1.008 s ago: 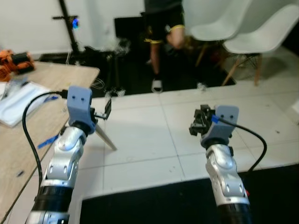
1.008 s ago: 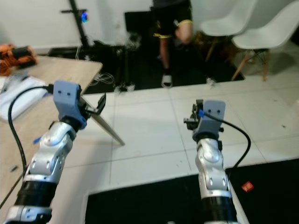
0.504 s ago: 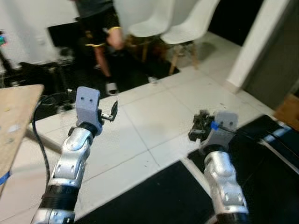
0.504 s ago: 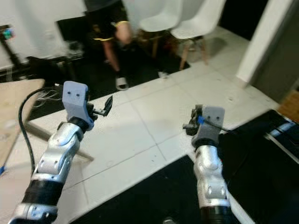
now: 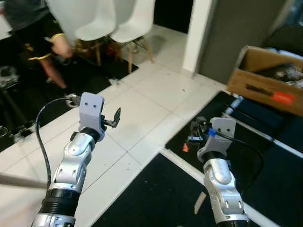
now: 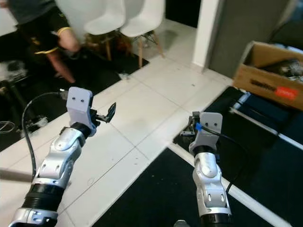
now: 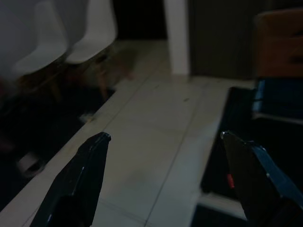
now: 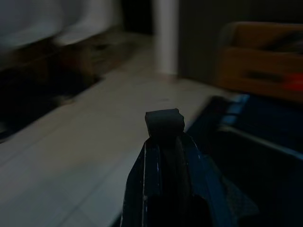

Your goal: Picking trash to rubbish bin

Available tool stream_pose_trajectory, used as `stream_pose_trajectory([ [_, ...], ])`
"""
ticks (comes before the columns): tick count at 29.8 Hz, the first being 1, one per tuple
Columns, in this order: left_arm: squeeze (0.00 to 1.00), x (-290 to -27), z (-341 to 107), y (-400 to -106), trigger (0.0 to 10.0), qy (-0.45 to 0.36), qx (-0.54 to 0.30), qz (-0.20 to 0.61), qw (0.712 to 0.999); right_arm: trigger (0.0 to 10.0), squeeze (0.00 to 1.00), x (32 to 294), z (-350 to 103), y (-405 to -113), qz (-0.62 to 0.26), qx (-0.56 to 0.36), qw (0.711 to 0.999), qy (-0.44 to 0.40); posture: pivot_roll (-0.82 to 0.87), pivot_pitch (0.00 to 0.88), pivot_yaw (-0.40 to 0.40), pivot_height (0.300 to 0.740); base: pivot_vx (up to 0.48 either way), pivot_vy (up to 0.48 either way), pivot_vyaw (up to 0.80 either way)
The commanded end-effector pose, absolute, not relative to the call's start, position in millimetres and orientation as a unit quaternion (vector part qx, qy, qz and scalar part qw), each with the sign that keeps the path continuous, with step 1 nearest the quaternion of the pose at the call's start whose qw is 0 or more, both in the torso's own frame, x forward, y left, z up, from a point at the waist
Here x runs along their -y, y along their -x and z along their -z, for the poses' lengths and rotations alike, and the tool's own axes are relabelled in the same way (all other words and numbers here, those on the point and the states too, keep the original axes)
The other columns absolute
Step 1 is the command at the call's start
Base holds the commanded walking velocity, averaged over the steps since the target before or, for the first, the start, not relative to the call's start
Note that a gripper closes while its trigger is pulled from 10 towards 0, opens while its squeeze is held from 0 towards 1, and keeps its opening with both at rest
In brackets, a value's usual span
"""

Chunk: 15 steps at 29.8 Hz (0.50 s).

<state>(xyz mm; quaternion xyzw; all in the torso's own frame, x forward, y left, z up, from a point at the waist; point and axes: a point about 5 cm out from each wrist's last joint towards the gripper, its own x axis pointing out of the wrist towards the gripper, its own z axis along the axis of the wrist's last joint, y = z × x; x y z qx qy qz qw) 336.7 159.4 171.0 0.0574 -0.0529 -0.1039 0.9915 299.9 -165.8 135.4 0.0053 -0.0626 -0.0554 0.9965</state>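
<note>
Both grippers are up: your left gripper (image 5: 113, 119) spread wide and empty, right gripper (image 5: 195, 134) pressed shut on a small dark grey object. Small orange scrap (image 5: 185, 147) (trash, likely) lies on the black mat (image 5: 156, 198) just beside the right one. You're carrying the grey object; next, take it to the rubbish bin.

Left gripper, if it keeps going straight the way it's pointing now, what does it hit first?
Probably the white tile floor. The left gripper is open with nothing between its fingers, and its line runs low over bare tiles toward the white pillar. Depth is unclear, so this is a guess.
</note>
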Motion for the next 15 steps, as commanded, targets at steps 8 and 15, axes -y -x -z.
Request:
stream_pose_trajectory([
  [8,0.0,-163.5,-166.9,-334.1,10.0,-0.064,0.047,0.1,0.992,10.0,0.0,163.9,-133.1,-298.7,0.054,0.056,0.997,-0.008,-0.02,0.124,0.092,0.74,0.0,0.0,-0.8],
  [15,0.0,-163.6,-165.7,-334.7,10.0,-0.06,0.044,0.097,0.992,10.0,0.0,165.0,-132.4,-298.0,0.055,0.057,0.997,-0.012,-0.02,0.124,0.097,0.74,0.0,0.0,-0.8],
])
